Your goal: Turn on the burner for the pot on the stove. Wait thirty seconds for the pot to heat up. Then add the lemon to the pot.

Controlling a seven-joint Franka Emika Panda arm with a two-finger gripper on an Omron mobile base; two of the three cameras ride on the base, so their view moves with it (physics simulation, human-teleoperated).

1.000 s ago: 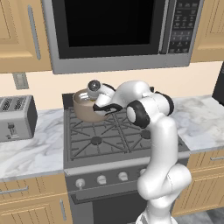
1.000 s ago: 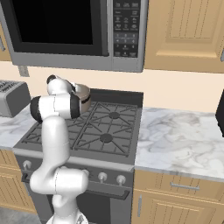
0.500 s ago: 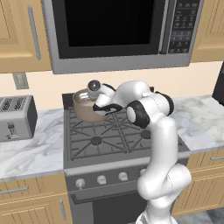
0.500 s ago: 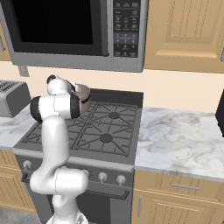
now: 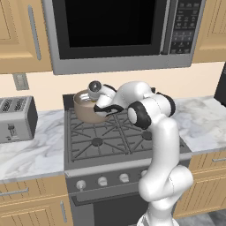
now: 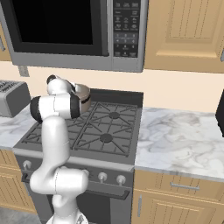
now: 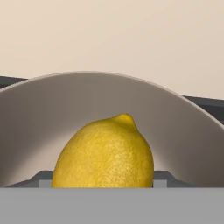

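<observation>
The end effector (image 5: 98, 98) hangs at the pot's (image 5: 86, 108) rim on the stove's (image 5: 114, 140) rear left burner. In the hand view the lemon (image 7: 105, 156) sits between the finger tips, seemingly gripped at partial opening, its pointed end towards the pot's pale inner wall, straight ahead of it. Release looks to be the remaining step.

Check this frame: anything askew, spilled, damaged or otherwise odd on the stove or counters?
Nothing stands out. The pot sits upright on the stove's back left grate, the lemon is whole and sits in front of the pot's pale inner wall in the hand view, and the toaster stands square on the counter.
</observation>
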